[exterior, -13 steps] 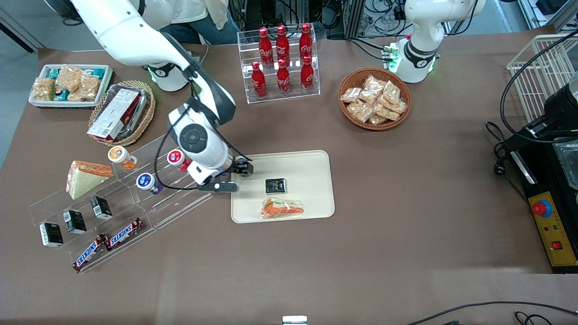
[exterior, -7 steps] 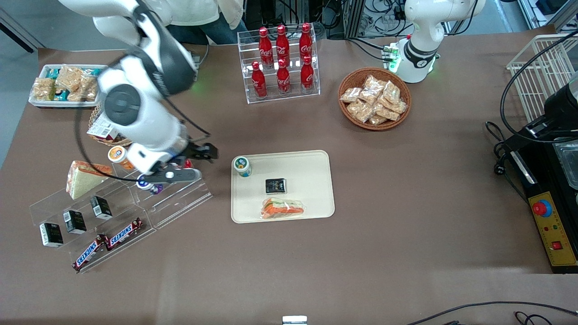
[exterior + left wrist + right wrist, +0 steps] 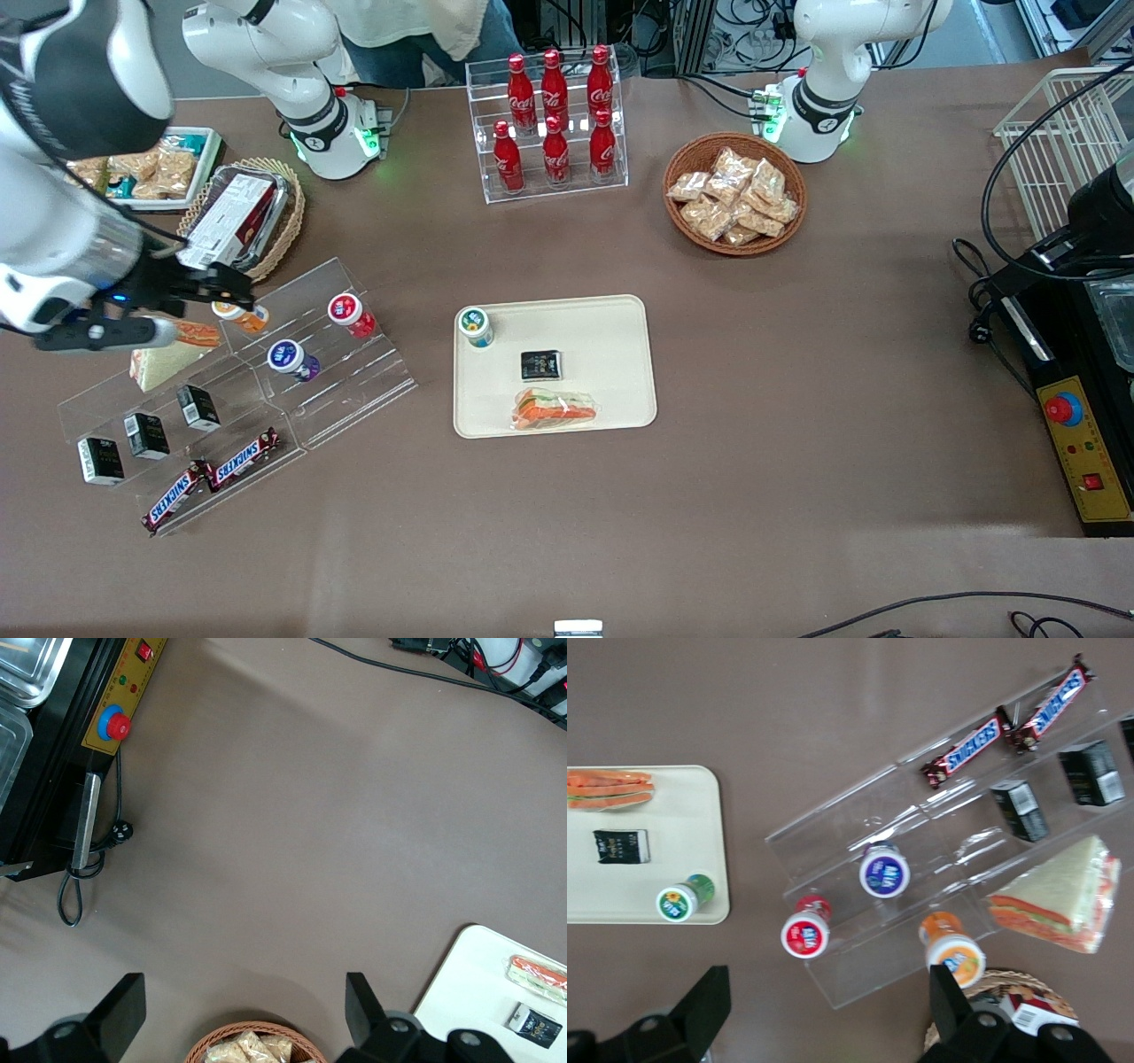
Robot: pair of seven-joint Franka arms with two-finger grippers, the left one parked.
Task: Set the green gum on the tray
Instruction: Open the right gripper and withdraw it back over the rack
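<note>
The green gum [image 3: 476,326] stands upright on a corner of the cream tray [image 3: 611,354], free of any grip. The right wrist view shows the gum's green lid [image 3: 678,902] at the edge of the tray [image 3: 682,815]. My gripper [image 3: 213,288] is open and holds nothing. It hovers well away from the tray toward the working arm's end of the table, above the clear acrylic rack [image 3: 354,390]. In the wrist view, only table and rack show under the wide-apart fingers of the gripper [image 3: 830,1010].
A black packet [image 3: 540,364] and a wrapped sandwich [image 3: 555,409] also lie on the tray. The rack holds a red-lidded bottle [image 3: 347,311], a purple-lidded bottle [image 3: 288,358], an orange-lidded bottle [image 3: 237,312], a sandwich, small black boxes and Snickers bars [image 3: 213,478]. Farther from the camera stand cola bottles [image 3: 554,124] and a snack basket [image 3: 734,193].
One second ago the gripper was at the tray's corner with the gum. It has let go and swung up and away toward the working arm's end; the gum stays standing on the tray.
</note>
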